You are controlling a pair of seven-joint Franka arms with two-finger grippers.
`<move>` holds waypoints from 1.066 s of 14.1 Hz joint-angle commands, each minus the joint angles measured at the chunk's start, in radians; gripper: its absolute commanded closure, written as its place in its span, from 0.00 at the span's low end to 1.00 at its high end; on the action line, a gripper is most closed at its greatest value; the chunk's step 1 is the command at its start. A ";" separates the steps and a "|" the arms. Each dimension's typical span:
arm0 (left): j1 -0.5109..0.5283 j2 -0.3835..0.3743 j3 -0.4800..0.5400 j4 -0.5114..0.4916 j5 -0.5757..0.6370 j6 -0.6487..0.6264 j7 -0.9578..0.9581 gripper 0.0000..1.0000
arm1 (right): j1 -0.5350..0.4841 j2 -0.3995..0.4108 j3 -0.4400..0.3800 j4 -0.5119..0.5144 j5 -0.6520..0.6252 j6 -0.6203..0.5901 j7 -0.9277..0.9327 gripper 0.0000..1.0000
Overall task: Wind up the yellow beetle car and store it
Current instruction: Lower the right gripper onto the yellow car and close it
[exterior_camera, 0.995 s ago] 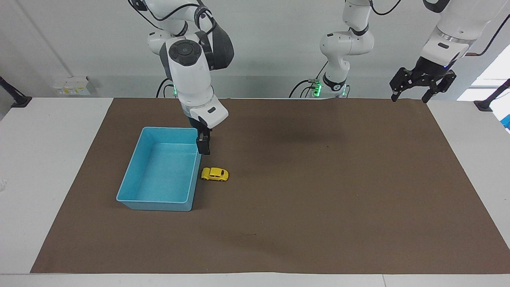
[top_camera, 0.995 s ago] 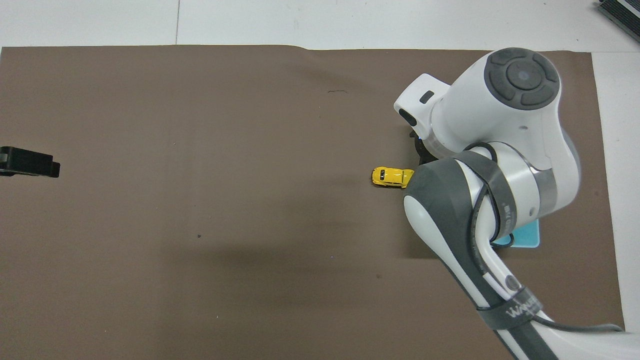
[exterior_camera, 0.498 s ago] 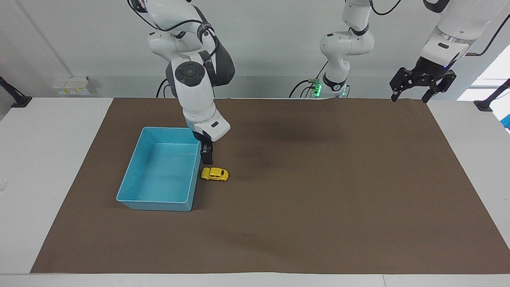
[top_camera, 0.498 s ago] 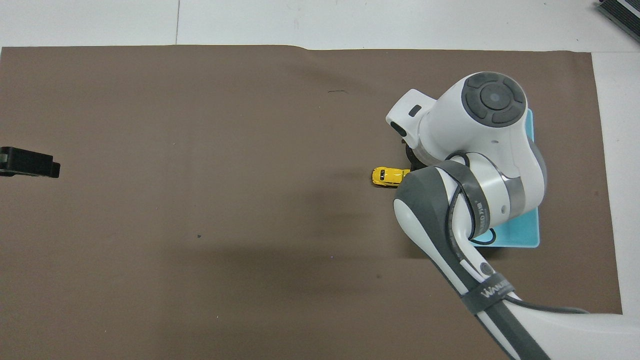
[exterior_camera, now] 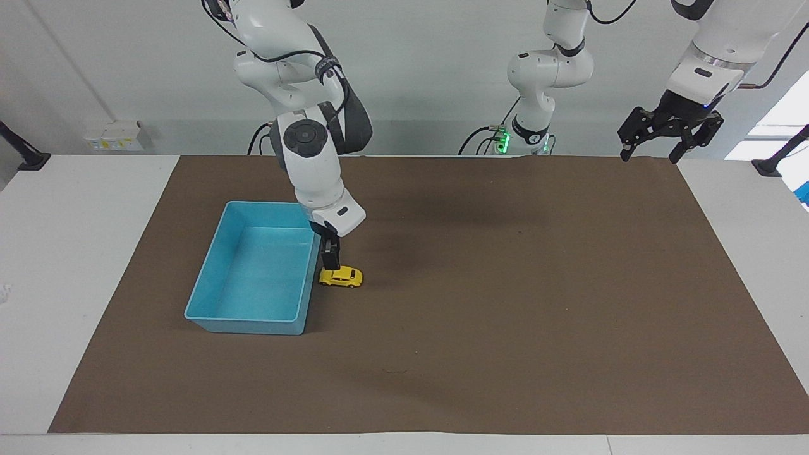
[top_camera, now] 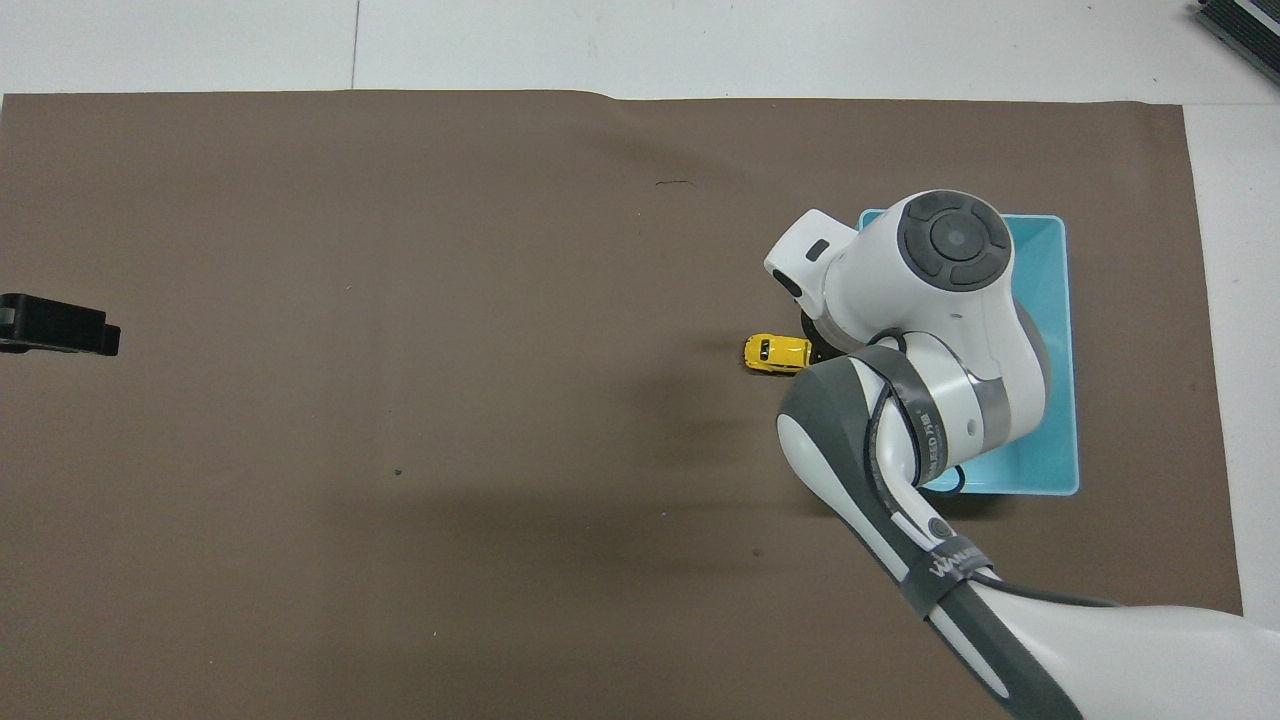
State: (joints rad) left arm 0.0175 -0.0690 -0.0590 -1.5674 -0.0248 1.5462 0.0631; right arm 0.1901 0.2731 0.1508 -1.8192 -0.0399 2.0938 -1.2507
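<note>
over yellow beetle car, right end effector vertical

A white table carries a large brown mat that covers most of its top (bare white strips show along the edges). On the mat, toward the right arm's end, sits an open blue bin. The yellow beetle car stands on its wheels on the mat just beside the bin's long wall.

Car on mat just beside bin, right pincer over car
</note>
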 commanded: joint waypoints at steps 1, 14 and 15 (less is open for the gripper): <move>0.009 -0.017 -0.001 -0.006 -0.011 -0.015 0.011 0.00 | -0.014 0.020 0.009 -0.048 -0.012 0.080 -0.033 0.00; 0.009 -0.017 -0.001 -0.006 -0.011 -0.015 0.011 0.00 | -0.012 0.103 0.007 -0.123 -0.017 0.262 -0.032 0.00; 0.007 -0.017 -0.001 -0.006 -0.011 -0.015 0.011 0.00 | -0.012 0.103 0.007 -0.124 -0.018 0.261 -0.032 0.02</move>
State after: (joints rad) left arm 0.0175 -0.0690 -0.0590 -1.5674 -0.0248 1.5450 0.0631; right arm 0.1901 0.3812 0.1500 -1.9164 -0.0431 2.3264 -1.2557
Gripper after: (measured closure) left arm 0.000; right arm 0.000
